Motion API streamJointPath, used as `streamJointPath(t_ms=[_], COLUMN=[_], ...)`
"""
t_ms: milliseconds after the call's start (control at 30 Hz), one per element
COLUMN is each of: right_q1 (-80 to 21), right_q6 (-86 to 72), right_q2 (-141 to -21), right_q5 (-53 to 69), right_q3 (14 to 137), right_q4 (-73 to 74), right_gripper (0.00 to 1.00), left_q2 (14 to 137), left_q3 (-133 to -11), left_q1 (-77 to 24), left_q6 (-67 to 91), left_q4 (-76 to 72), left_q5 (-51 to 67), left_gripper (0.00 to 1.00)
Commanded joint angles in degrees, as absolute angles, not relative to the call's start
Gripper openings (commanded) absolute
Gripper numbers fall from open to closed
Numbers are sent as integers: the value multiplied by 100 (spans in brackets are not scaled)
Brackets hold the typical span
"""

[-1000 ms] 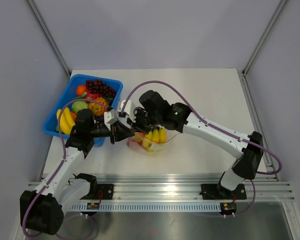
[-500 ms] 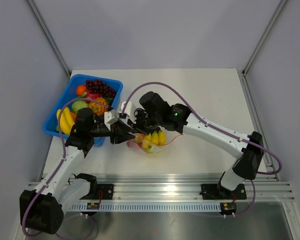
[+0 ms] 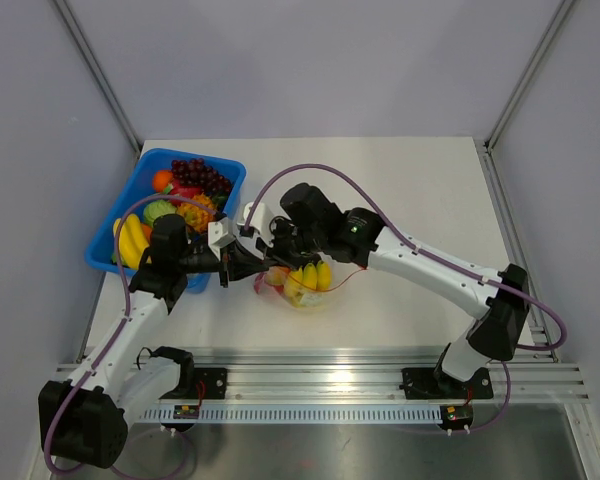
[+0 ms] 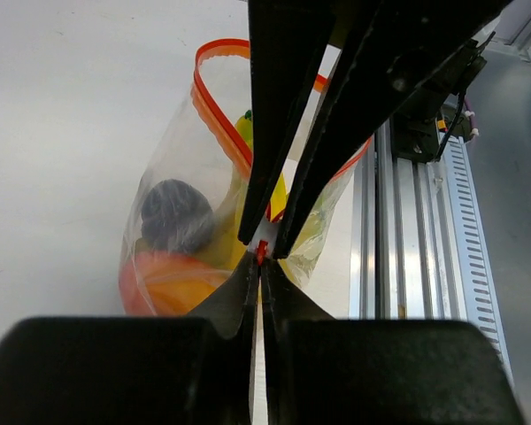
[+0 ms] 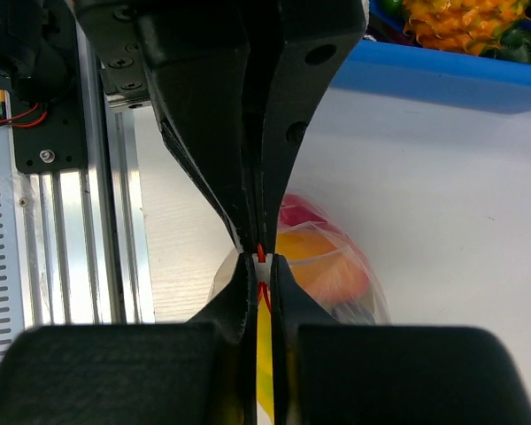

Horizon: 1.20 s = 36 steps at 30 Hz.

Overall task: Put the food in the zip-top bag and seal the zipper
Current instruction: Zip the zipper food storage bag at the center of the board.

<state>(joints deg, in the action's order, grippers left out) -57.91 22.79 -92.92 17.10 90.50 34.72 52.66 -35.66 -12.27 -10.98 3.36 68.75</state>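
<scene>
Zipper (image 4: 211, 104) — open loop stretching rightward — end pinched by left fingers (image 4: 232, 301) and right fingers (image 5: 237, 297).

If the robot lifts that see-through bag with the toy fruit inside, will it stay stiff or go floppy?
Probably floppy: the zip-top bag is thin, wrinkled film bulging around the toy fruits. It would likely sag at the bottom, where the fruit's weight sits. The zipper strip looks stiffer, since it holds a curve.
</scene>
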Motion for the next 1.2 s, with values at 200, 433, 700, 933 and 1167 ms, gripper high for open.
streamJointPath(t_ms=[200, 433, 700, 933, 1167], right_q1=[-5757, -5757, -5713, -5616, -5599], right_q6=[2303, 2312, 2206, 1916, 1416], right_q2=[-8825, -8359, -7841, -6927, -5758], right_q5=[1503, 1248, 739, 89, -597], right_q3=[8816, 8315, 7867, 6972, 6171], right_q4=[3313, 3392, 3559, 3604, 3586], right_gripper=[0, 0, 0, 0, 0], left_q2=[5054, 5177, 4905, 4843, 4851], left_q3=[-3674, -3621, -3542, -3323, -3252], left_q1=[-1222, -1099, -1064, -897, -888], left_q6=[-1055, -457, -272, -62, 150], left_q4=[62, -378, -773, -1098, -1354], left_q5=[6698, 6364, 5643, 5300, 5046], left_gripper=[0, 0, 0, 0, 0])
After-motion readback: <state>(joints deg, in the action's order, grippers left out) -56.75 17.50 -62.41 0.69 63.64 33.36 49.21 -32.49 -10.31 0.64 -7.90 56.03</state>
